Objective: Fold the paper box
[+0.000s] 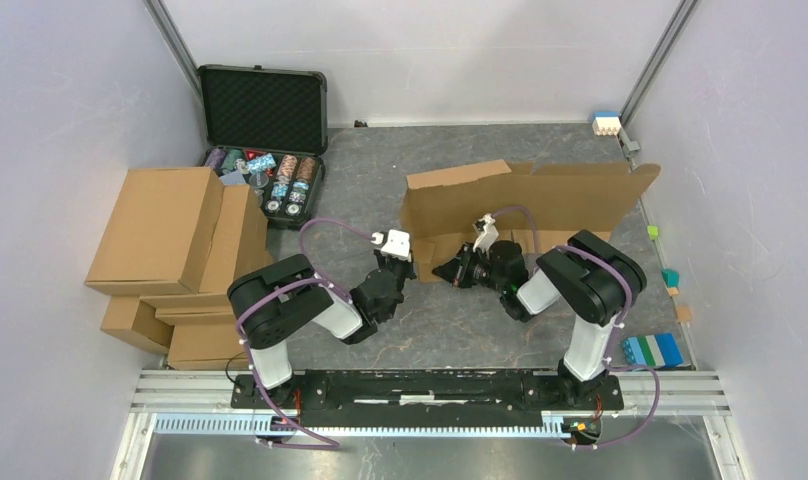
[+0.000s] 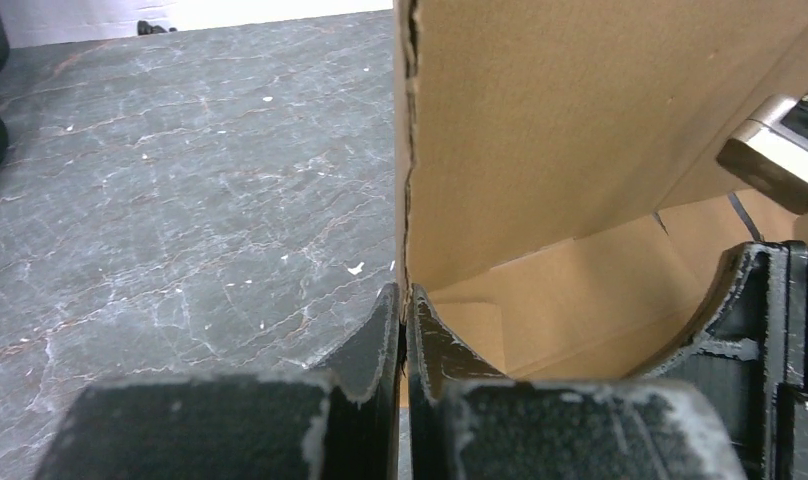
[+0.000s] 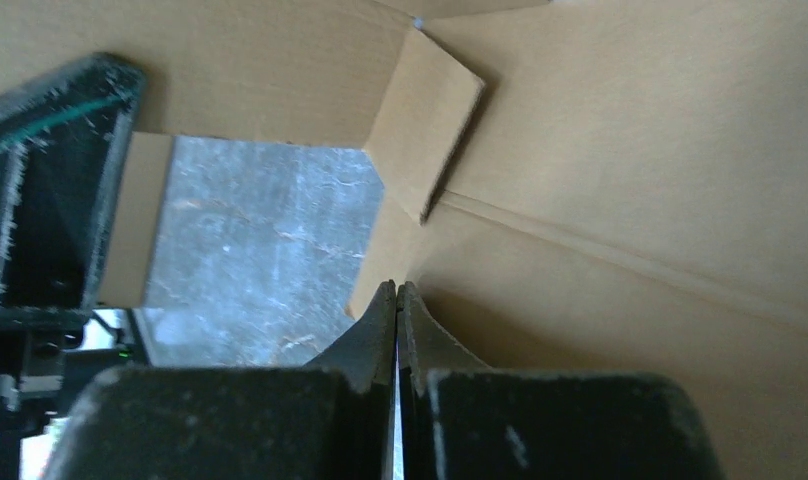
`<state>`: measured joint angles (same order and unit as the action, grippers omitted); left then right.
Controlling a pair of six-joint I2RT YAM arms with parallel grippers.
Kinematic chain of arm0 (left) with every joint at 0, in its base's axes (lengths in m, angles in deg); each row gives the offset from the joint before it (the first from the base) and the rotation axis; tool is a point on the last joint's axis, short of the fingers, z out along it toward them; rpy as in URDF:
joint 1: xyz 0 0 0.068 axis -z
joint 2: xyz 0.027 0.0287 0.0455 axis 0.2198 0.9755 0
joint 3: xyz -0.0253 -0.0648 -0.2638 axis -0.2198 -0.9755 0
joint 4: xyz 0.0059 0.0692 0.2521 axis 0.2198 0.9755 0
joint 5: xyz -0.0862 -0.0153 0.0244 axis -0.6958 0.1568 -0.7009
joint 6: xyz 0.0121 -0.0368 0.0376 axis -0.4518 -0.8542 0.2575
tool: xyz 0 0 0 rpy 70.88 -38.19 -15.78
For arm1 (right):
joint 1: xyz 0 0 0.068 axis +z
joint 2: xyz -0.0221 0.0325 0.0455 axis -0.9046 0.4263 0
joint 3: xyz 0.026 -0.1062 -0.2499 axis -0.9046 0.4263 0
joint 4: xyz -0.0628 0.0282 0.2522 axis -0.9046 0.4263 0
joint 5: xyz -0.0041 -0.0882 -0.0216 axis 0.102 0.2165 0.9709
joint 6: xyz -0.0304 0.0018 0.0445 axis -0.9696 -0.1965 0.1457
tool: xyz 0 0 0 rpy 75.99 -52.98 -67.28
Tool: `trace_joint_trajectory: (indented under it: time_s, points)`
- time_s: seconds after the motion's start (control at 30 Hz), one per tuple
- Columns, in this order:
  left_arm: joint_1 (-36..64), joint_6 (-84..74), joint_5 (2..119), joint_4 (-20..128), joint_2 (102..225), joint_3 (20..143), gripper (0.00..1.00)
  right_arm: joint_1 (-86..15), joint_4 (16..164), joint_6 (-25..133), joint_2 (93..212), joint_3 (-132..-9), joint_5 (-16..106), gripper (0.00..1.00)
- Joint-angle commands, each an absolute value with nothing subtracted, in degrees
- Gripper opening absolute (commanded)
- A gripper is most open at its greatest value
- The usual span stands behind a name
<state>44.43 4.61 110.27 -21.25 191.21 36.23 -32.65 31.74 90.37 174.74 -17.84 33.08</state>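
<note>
The paper box [image 1: 540,195] is a brown cardboard sheet standing partly folded mid-table, its long back panel upright. My left gripper [image 1: 408,262] is at the box's left end. In the left wrist view it [image 2: 405,300] is shut on the raw vertical edge of the cardboard wall [image 2: 580,150]. My right gripper [image 1: 442,270] points left, low inside the box front. In its own view the jaws [image 3: 396,290] are pressed together with nothing between them, their tips just short of a small flap [image 3: 420,130]. The left gripper's black finger [image 3: 50,180] shows at that view's left.
A pile of brown cartons [image 1: 170,250] stands at the left. Behind it lies an open black foam-lined case [image 1: 265,100] holding poker chips. Coloured blocks [image 1: 652,350] lie at the right edge, and a white and blue block [image 1: 606,123] at the far right.
</note>
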Motion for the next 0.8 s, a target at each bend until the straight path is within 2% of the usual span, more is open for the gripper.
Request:
trace_joint_trajectory:
  time_s: [0.0, 0.2, 0.47, 0.77]
  points:
    - [45.2, 3.1, 108.5, -18.2, 189.4, 37.2, 0.02, -32.9, 10.9, 103.4, 178.4, -16.7, 31.4, 0.0]
    - [45.4, 4.2, 108.6, -16.3, 188.9, 38.3, 0.02, -33.2, 3.5, 107.6, 179.7, -17.2, 33.8, 0.0]
    - [45.8, 4.4, 108.9, -16.2, 188.7, 38.7, 0.02, -33.6, 22.2, 103.9, 181.3, -22.3, 39.1, 0.0]
    - [45.9, 4.2, 108.2, -15.8, 188.4, 38.7, 0.03, -33.7, 27.8, 103.7, 185.9, -22.2, 44.2, 0.0]
